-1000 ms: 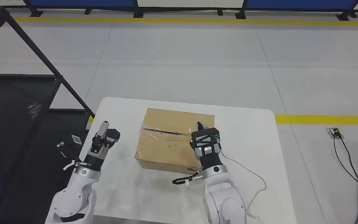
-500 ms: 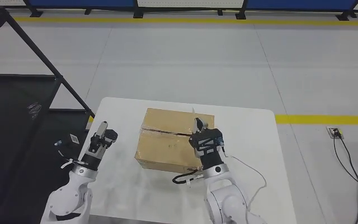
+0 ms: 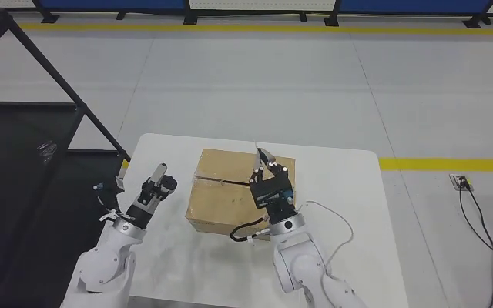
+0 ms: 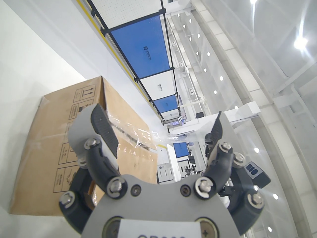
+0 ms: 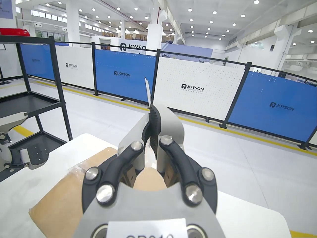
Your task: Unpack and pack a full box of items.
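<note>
Taped cardboard box [image 3: 223, 202] on white desk [image 3: 347, 223], right tool [image 5: 153, 117] clamped on tape strip [image 5: 147, 89] above it; left tool [image 4: 158, 117] spread apart, beside box

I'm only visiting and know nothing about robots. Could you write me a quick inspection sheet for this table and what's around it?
Surface: white table, carrying one box.
Job's things: cardboard box; clear tape strip partly lifted off its top seam.
Clutter: nothing seen.
Grippers: left gripper open beside the box; right gripper shut on the tape strip above the box.
Cables: white cable on the table by the right arm; floor cable.
Surroundings: black rack, yellow floor line, fence panels.
</note>
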Available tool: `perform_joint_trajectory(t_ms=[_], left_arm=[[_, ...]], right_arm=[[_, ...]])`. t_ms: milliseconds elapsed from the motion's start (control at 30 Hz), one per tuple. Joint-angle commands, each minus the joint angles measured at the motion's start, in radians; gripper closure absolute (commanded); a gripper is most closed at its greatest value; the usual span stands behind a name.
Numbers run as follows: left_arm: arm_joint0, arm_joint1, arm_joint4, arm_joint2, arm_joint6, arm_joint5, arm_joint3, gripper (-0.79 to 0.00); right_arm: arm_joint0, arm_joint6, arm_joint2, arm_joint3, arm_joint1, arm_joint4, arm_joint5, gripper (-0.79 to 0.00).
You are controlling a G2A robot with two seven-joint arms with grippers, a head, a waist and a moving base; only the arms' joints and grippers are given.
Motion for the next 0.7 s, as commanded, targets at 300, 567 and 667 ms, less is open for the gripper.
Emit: perform_joint_trajectory(t_ms=[300, 567, 667], left_arm=[[-0.141, -0.004, 0.013, 0.113, -0.038, 0.035, 0.129, -0.785], [-0.208, -0.008, -0.024, 0.166, -0.07, 0.035, 0.202, -0.785], [-0.22, -0.008, -0.018, 0.184, -0.085, 0.028, 0.221, -0.785]], right_arm=[[-0.038, -0.028, 0.073, 0.022, -0.003, 0.041, -0.074, 0.0], [-0.057, -0.048, 0.104, 0.034, -0.006, 0.045, -0.106, 0.0], [-0.06, -0.05, 0.112, 0.037, -0.008, 0.04, -0.117, 0.0]])
